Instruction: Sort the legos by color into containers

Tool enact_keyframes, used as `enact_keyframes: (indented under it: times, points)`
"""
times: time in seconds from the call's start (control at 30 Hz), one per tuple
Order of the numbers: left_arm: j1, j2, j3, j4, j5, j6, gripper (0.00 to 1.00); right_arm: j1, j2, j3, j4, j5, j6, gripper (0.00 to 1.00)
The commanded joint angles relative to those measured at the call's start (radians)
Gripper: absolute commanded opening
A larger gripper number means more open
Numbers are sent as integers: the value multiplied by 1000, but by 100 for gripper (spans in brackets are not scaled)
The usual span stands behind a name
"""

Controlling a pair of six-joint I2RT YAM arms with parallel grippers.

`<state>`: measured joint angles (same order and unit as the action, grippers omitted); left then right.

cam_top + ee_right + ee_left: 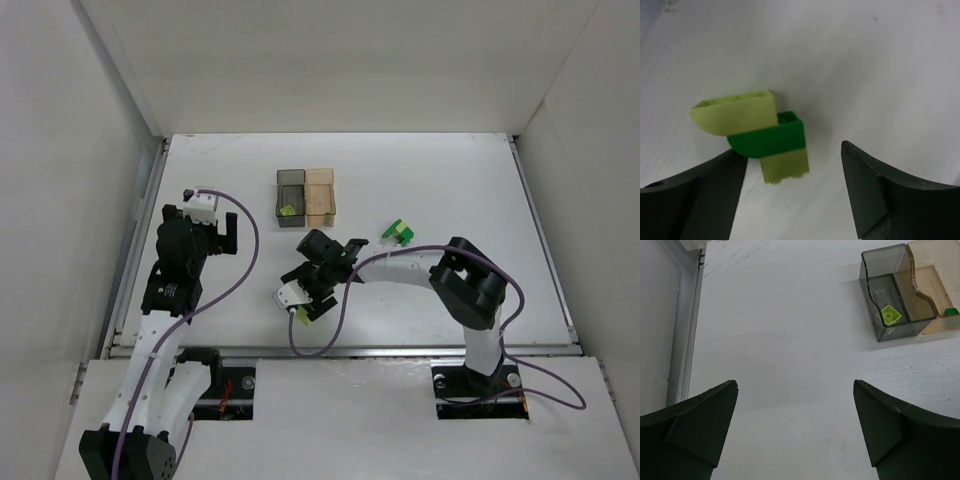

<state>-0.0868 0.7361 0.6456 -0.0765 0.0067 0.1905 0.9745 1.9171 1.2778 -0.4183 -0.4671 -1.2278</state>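
Note:
A small stack of legos [767,137], a bright green brick between two pale yellow ones, lies on the white table [865,60]. My right gripper [792,150] is open around it, the stack close against the left finger [700,200]. From above, that gripper [303,305] is at mid-table with the stack [298,313] at its tip. More green and yellow legos [398,233] lie to the right. The containers stand further back: the dark grey one [890,295] holds a yellow-green brick [890,316], with the amber one [935,290] joined to it. My left gripper [795,385] is open over bare table.
White walls enclose the table on three sides. A metal rail [682,340] runs along the left edge. The left arm [180,265] stands well left of the containers [305,195]. A purple cable [345,300] loops beside the right gripper.

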Motion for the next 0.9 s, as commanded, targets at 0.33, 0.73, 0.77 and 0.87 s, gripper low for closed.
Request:
enact_keyframes:
  times: [0.33,0.73,0.77,0.87]
  points:
    - [2,28,2,35,-8,20,100,32,0,11,-85,-61,-13,61]
    - [2,28,2,26,95,44,99,32,0,89,6,-44,407,0]
    - [2,28,2,26,95,5,99,32,-13,89,16,-44,431,0]
    - [2,65,63,-20,42,-135,100,12,-73,28,142,-9,549,0]
